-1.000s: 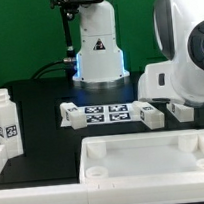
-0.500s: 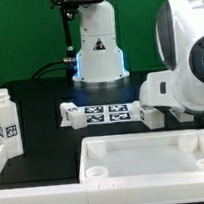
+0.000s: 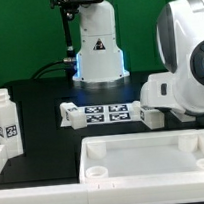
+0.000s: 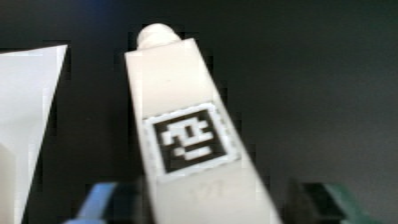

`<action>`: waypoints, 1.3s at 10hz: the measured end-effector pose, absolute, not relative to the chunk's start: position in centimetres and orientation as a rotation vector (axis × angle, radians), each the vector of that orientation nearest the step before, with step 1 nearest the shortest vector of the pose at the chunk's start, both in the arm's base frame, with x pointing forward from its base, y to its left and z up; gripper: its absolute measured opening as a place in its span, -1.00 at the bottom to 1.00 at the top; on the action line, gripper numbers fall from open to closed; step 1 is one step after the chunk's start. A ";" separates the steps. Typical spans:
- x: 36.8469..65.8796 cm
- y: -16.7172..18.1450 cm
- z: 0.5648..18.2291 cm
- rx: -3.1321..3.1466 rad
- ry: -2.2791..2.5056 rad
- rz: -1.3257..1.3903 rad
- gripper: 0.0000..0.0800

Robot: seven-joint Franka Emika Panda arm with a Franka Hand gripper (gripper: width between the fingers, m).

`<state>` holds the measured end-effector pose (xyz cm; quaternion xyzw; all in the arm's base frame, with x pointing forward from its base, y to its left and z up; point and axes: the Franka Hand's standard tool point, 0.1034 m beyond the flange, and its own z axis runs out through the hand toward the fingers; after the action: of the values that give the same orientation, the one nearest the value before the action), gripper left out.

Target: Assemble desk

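The white desk top, a rimmed tray with round corner sockets, lies at the front of the black table. A white tagged peg leg stands upright at the exterior view's left. Two more legs lie at the ends of the marker board, one on the left and one on the right. In the wrist view a tagged leg lies lengthwise between my blue fingertips. My gripper is open and straddles it, with a dark gap on each side. In the exterior view the arm hides the jaws.
The marker board lies mid-table. The white robot base with a warning triangle stands behind it. My arm's bulky white body fills the exterior view's right. A white edge shows beside the leg in the wrist view.
The arm has shifted slightly downward over the first half second, then held still. No part has moved.
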<state>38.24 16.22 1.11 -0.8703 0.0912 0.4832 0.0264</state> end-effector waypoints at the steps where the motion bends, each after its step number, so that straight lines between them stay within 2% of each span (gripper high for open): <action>1: 38.3 16.2 1.2 -2.687 0.284 1.492 -0.29; 2: 38.9 15.9 1.7 -2.681 0.288 1.486 -0.29; 3: 40.0 15.2 3.2 -2.668 0.296 1.475 -0.29; 6: 44.9 12.9 10.1 -2.698 0.354 1.277 -0.29; 7: 45.3 13.1 11.1 -2.728 0.353 1.198 -0.29; 8: 45.4 13.4 10.4 -2.771 0.364 1.091 -0.29; 11: 46.6 13.7 11.0 -2.859 0.359 0.784 -0.29; 13: 51.1 12.8 16.4 -2.906 0.272 0.525 -0.29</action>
<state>51.12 12.84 16.41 -0.9761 0.0914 0.1764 0.0881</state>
